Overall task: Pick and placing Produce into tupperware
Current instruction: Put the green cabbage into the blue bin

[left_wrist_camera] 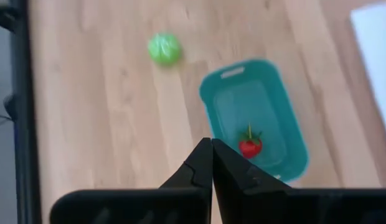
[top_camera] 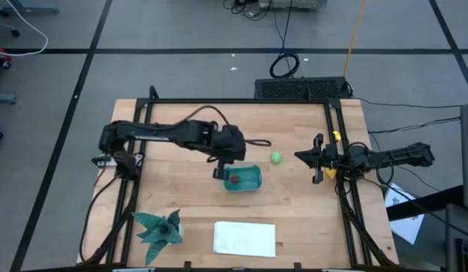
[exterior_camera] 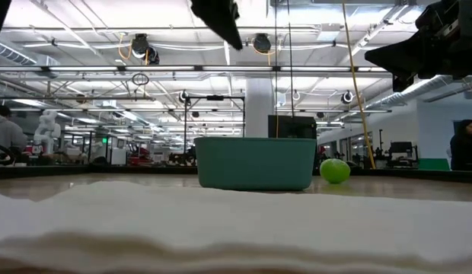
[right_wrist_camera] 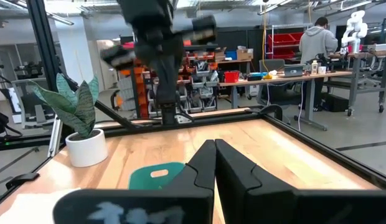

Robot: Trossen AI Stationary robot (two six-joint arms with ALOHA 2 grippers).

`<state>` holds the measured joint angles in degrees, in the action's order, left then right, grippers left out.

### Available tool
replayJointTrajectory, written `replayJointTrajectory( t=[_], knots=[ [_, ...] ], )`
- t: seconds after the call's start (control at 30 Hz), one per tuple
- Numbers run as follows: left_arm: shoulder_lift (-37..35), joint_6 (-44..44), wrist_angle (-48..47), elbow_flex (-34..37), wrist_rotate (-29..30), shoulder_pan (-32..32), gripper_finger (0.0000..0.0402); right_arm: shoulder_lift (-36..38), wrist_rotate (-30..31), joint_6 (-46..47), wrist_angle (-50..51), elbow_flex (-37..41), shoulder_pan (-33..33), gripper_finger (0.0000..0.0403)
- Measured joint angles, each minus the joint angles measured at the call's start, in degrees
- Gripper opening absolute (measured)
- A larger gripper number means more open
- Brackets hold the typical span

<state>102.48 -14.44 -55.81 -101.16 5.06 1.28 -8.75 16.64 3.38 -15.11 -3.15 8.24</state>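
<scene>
Wood table [top_camera: 189, 196] in open workshop; teal tub [top_camera: 243, 179] holds red fruit [top_camera: 235, 178]; both arms' fingers pressed together.

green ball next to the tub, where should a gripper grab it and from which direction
Take the light green ball across its widest middle, coming straight down from above. It is round, so any pair of opposite sides works, and it sits alone on the bare wooden table. Keep the fingers off the side facing the teal tub, which lies close by.

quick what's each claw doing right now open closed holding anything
Left claw: closed, empty, above the tub.
Right claw: closed, empty, at the table's right edge.
</scene>
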Motion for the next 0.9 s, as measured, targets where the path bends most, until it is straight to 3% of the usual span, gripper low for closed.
replayJointTrajectory(
  t=[0.9],
  knots=[
    [-20.7, 2.6, 1.4, 0.0, -0.1, 0.0, 0.0004, 0.0, 0.0, 0.0, 0.4, 0.0, 0.0, 0.0000]
  ],
)
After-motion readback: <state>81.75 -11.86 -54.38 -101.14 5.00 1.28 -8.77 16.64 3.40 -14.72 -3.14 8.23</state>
